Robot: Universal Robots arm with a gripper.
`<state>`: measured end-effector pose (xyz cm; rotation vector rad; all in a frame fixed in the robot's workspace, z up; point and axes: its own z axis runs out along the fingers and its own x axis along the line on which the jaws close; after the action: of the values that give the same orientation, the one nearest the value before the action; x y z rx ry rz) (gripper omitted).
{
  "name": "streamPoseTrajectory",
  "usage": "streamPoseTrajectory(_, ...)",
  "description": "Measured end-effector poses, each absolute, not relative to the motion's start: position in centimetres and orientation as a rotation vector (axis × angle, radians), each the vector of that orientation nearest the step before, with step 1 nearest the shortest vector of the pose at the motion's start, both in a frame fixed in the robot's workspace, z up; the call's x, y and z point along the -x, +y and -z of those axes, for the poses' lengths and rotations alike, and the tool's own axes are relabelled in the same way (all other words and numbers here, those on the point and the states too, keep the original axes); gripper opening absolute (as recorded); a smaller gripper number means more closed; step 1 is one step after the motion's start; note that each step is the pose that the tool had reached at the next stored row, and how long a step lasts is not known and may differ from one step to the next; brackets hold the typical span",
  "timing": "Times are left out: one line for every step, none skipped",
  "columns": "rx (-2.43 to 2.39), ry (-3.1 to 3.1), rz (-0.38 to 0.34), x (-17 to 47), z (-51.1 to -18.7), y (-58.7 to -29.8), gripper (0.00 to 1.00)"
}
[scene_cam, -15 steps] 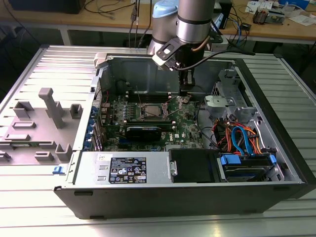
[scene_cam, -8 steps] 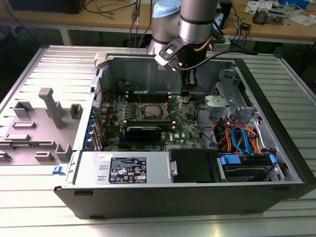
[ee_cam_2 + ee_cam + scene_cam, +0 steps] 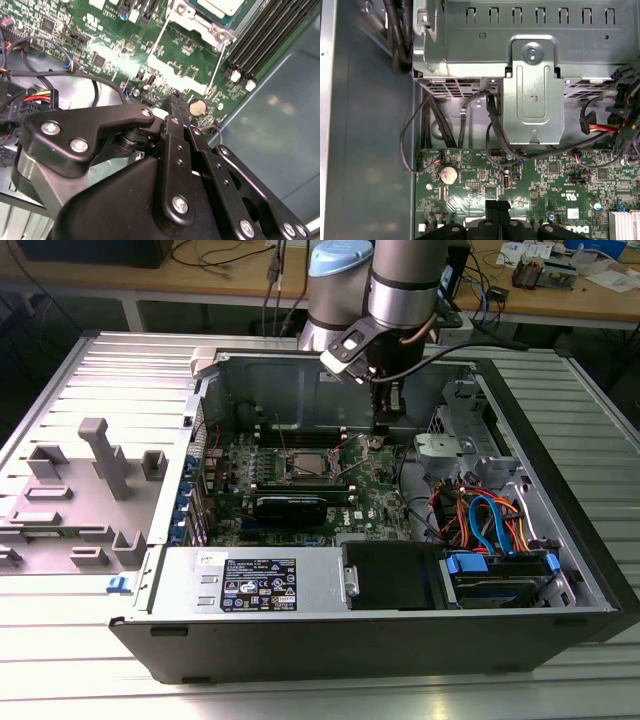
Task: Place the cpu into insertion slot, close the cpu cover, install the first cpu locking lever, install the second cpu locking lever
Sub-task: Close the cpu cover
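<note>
The cpu (image 3: 305,464) lies silver-topped in the insertion slot (image 3: 287,478) on the green board; its corner (image 3: 220,5) shows in the second wrist view. The cpu cover (image 3: 199,23) lies as a metal frame around it. Two thin bright lever rods (image 3: 161,35) (image 3: 216,67) stretch from the socket's corners toward my gripper; I cannot tell whether they are latched. My gripper (image 3: 383,428) hangs over the board to the exterior view's right of the socket, close to a coin battery (image 3: 198,106). Its black fingers (image 3: 497,212) are shut with nothing visible between them.
Black memory slots (image 3: 260,40) run beside the socket. A grey metal drive bracket (image 3: 532,95) and loose cables (image 3: 600,127) lie past the board's edge. A black card (image 3: 290,506), the power supply (image 3: 250,585) and coloured cables (image 3: 490,520) fill the case's nearer side.
</note>
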<state>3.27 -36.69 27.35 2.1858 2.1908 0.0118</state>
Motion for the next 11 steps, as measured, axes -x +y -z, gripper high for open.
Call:
streamPoseTrajectory(-2.186, 2.191, -0.012, -3.36, -27.36, -36.70, 0.11)
streamPoseTrajectory(-2.186, 2.191, -0.011, -3.45, -27.36, -36.70, 0.11)
streamPoseTrajectory(-2.186, 2.191, -0.011, -3.51, -27.35, -36.70, 0.11)
streamPoseTrajectory(-2.186, 2.191, -0.011, -3.52, -27.35, -36.70, 0.11)
streamPoseTrajectory(-2.186, 2.191, -0.011, -3.56, -27.35, -36.70, 0.11)
streamPoseTrajectory(-2.186, 2.191, -0.011, -3.67, -27.33, -36.70, 0.11)
streamPoseTrajectory(-2.185, 2.191, -0.011, -3.73, -27.33, -36.70, 0.11)
streamPoseTrajectory(-2.186, 2.191, -0.011, -3.74, -27.28, -36.70, 0.11)
streamPoseTrajectory(-2.186, 2.191, -0.011, -3.74, -27.12, -36.70, 0.11)
streamPoseTrajectory(-2.185, 2.191, -0.011, -3.76, -26.93, -36.70, 0.11)
streamPoseTrajectory(-2.185, 2.192, -0.011, -3.77, -26.74, -36.70, 0.11)
